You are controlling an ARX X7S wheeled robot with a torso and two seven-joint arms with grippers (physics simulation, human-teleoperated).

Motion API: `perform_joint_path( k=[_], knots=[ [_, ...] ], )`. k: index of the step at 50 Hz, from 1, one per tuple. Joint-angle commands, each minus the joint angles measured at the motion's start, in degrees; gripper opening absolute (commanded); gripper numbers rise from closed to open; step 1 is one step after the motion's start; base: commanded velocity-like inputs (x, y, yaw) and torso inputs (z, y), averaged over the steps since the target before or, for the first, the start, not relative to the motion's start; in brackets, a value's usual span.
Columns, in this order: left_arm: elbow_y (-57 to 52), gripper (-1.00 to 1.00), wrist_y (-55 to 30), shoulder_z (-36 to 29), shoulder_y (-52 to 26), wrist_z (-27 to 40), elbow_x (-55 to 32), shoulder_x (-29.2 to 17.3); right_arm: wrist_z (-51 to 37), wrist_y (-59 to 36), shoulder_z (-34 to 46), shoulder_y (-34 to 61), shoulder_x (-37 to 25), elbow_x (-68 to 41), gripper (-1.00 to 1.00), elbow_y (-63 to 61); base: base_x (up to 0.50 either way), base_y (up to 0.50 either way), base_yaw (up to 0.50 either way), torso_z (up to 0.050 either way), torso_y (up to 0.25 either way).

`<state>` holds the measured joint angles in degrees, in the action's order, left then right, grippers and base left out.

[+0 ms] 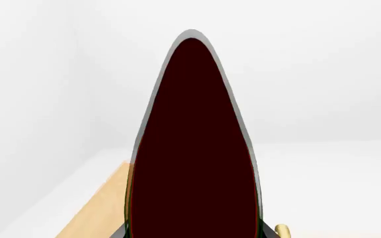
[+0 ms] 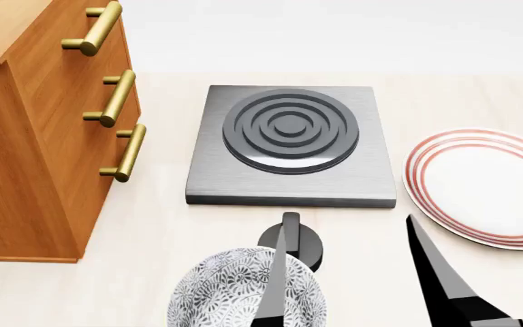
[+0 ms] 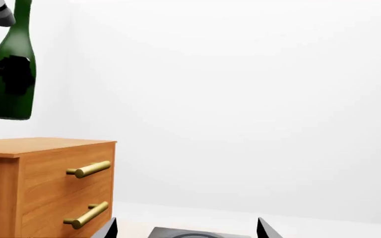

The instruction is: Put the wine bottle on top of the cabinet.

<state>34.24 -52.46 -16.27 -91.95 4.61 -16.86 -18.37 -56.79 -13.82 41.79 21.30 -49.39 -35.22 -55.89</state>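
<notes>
**Bottle held in the air above the cabinet top**

Where the left wrist camera looks out, almost the whole middle of the frame is filled by the wine bottle [image 1: 194,148], seen so close that it reads as a tall, dark maroon pointed shape with a grey-green rim. Beneath it, a strip of the light wood top of the cabinet [image 1: 101,203] runs off at an angle, and the tip of a brass handle [image 1: 282,230] shows near the bottle's base. The dark tips of the left gripper [image 1: 194,233] flank the bottle on both sides at the frame's edge.

In the head view, the cabinet [image 2: 35,136] stands at the left with three brass bar handles down its front. A grey hotplate [image 2: 291,144] with raised concentric rings lies on the pale table [image 2: 152,238], a red-rimmed white plate [image 2: 481,187] to its right. Nearest the robot sits a patterned bowl [image 2: 234,293]. The right gripper [image 2: 353,272] reaches in from below, its two dark fingers spread wide with nothing between them. The bottle is out of this frame.

From the right wrist view, the green bottle [image 3: 12,74] hangs upright, clear above the cabinet [image 3: 45,183], not touching its top. The left gripper [image 3: 8,69] is clamped around the bottle's body. The right gripper's own fingertips [image 3: 109,229] stand well apart.
</notes>
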Motion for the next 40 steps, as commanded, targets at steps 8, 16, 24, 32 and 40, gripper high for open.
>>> perform_joint_path(
  k=[8,16,24,32,40],
  knots=[
    [-1.0,-1.0,2.6,1.9,5.1,1.9,-1.3,0.1,0.1,-0.6,1.1,0.3,0.6,0.5,1.0,0.1,0.0,0.0,0.0,0.0,0.0],
    [0.0,-1.0,4.0,1.5,6.5,1.7,-1.2,0.3,0.2,-0.5,1.5,0.2,0.7,0.7,1.0,0.3,0.0,0.0,0.0,0.0,0.001],
    [0.2,-1.0,4.9,1.5,7.9,1.8,-1.2,0.4,0.3,-0.8,1.9,0.5,1.0,0.9,1.0,0.3,0.0,0.0,0.0,0.001,0.001],
    [1.0,-1.0,5.6,1.3,8.2,1.8,-1.1,0.6,0.4,-0.7,2.1,0.6,1.0,0.9,1.0,0.5,0.0,0.0,0.0,0.0,0.0],
    [0.5,-1.0,5.4,1.2,8.6,1.9,-1.1,0.3,0.3,-0.6,2.1,0.7,0.8,0.8,1.0,0.3,0.0,0.0,0.0,0.0,0.0]
  ],
)
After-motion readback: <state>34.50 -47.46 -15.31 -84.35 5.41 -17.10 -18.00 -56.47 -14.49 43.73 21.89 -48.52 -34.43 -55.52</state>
